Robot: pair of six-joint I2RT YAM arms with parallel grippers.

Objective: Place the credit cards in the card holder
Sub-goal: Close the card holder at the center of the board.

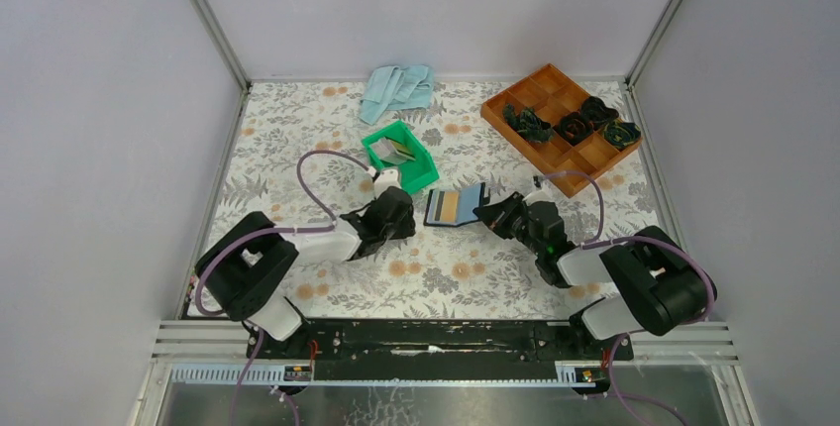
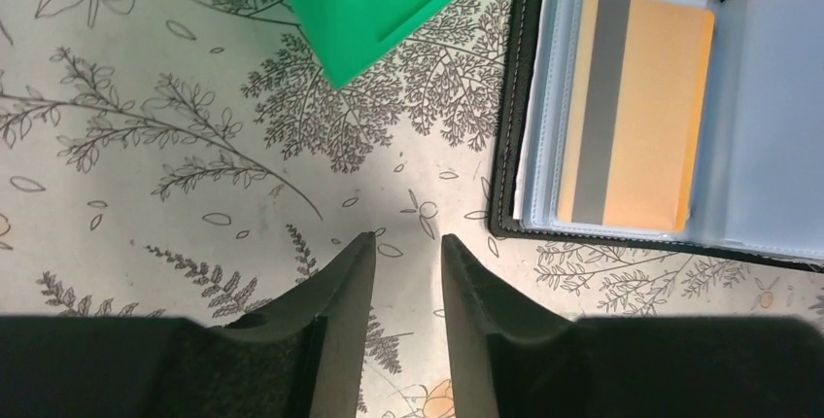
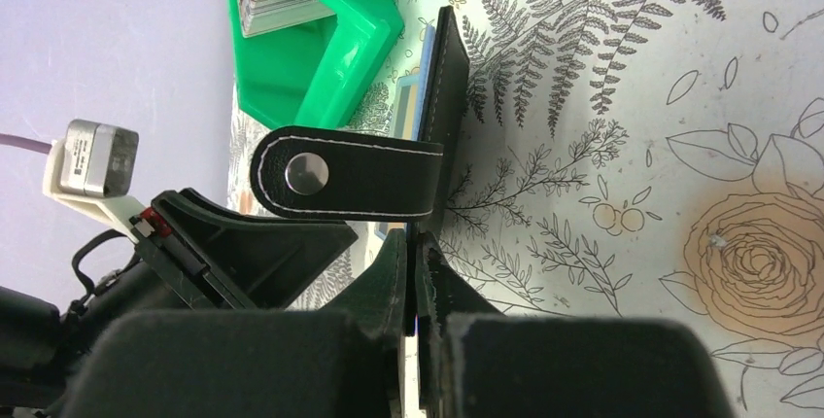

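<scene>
Right tool [image 3: 415, 251] pinches stitched black card holder [image 3: 451, 87] — tan card [image 2: 653, 112] sleeved.

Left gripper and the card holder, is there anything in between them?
Only bare flowery tablecloth lies between the left gripper and the card holder, in the left wrist view.

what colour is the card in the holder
Orange-tan card with a grey stripe, clearest in the left wrist view.
</scene>
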